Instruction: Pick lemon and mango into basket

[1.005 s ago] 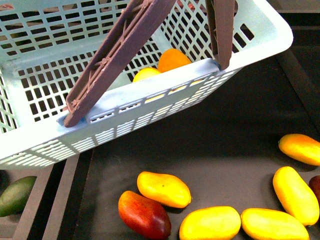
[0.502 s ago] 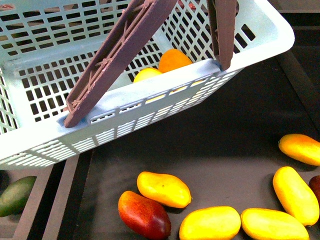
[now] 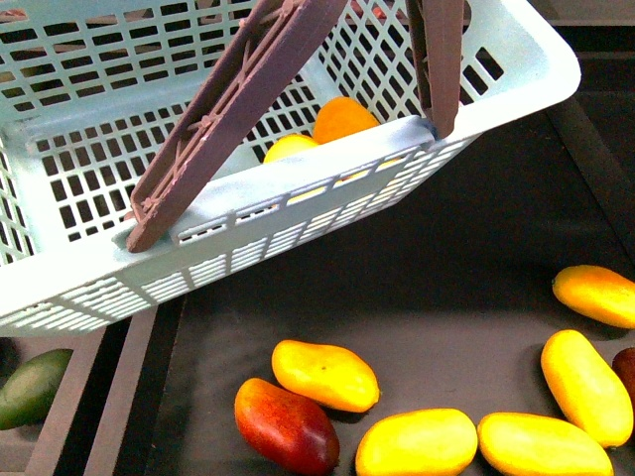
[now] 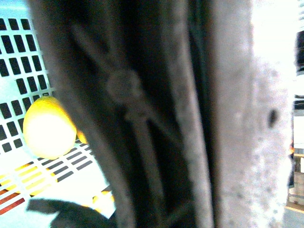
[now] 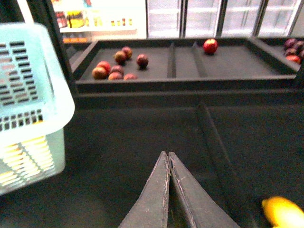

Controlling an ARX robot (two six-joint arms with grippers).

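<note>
Lemon [image 3: 289,147] and mango [image 3: 343,117] lie in the basket [image 3: 89,288]; right gripper [image 5: 168,156] pressed together, empty.

It is a food shop, in the fruit section. Dark display trays [image 5: 171,83] with dividers hold loose red fruits [image 5: 115,64], glass-door fridges [image 5: 204,16] stand behind, and a plastic shopping basket [image 3: 298,213] hangs above loose mangoes [image 3: 417,443].
</note>
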